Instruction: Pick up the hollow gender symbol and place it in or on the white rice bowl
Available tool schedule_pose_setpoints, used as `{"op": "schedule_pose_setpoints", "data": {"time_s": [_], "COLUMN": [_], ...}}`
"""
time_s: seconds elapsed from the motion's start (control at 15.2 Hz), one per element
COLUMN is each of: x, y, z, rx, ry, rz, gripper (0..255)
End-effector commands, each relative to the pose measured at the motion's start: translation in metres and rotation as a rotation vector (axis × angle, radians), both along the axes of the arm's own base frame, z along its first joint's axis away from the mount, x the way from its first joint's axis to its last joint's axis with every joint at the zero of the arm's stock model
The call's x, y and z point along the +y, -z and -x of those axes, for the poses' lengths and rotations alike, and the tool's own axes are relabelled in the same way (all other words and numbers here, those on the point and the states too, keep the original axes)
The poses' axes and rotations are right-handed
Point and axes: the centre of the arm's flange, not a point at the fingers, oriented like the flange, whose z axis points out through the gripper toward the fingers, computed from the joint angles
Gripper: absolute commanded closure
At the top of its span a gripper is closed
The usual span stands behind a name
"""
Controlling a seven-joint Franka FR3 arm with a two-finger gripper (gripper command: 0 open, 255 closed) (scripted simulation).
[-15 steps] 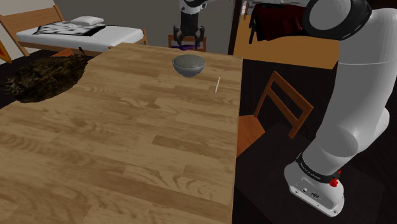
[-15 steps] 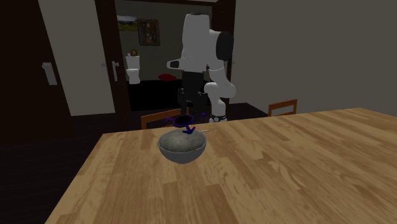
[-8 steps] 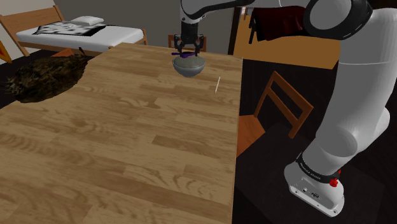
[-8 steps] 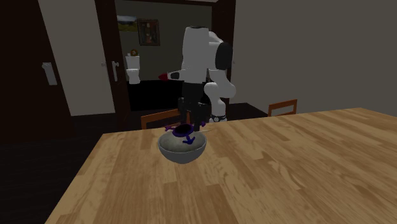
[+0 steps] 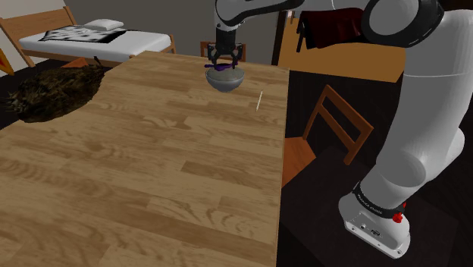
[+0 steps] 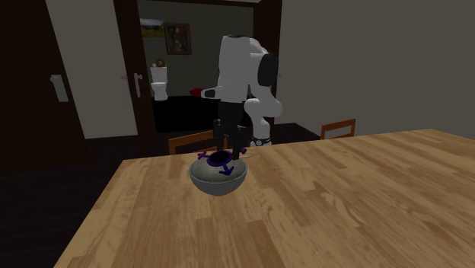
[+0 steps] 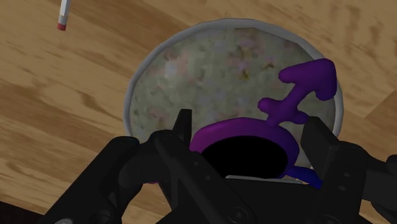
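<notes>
Well down over the grey bowl (image 6: 217,183), hand (image 7: 249,130) astride the purple symbol (image 7: 299,89), fingers (image 7: 183,127) flanking its ring; cannot tell whether pinching or merely beside it. Seemingly lying inside the bowl, arrow toward the rim, near the bench (image 5: 151,167) edge.

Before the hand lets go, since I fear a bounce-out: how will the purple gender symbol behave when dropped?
Probably stiff: clasped in the hand, the purple gender symbol juts its arrow out without sagging. Likely light, being hollow and thin. It hangs low over the speckled grey bowl, so it should settle, not bounce out.
</notes>
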Motion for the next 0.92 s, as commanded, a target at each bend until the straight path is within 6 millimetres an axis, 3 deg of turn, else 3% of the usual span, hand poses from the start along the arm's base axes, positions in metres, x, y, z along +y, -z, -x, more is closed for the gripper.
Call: {"op": "schedule_pose_setpoints", "data": {"time_s": [0.0, 0.33, 0.59, 0.86], "x": [0.0, 0.0, 0.002, 0.002], "y": [0.0, 0.0, -0.05, -0.05], "z": [0.0, 0.0, 0.007, 0.007], "rx": [0.0, 0.0, 0.0, 0.0], "ry": [0.0, 0.0, 0.0, 0.0], "rz": [0.0, 0.0, 0.0, 0.0], "gripper": [0, 0, 0, 0]}}
